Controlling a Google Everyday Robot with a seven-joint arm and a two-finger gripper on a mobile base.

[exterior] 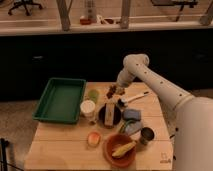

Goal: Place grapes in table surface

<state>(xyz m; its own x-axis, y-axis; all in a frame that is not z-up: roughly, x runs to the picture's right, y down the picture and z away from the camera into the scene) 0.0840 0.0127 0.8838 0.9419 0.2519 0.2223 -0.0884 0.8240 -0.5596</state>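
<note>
The grapes, a small dark reddish-purple cluster, are at the far middle of the pale-wood table surface, just behind the dark plate. My gripper is right at the grapes, at the end of the white arm that reaches in from the right. The gripper covers part of the cluster. I cannot tell whether the grapes rest on the wood or hang just above it.
A green tray lies at the left. A white cup and a green cup stand beside it. A dark plate with a brown block, a brush, a blue cloth, a pink-yellow fruit, a brown bowl and a metal cup fill the middle and right.
</note>
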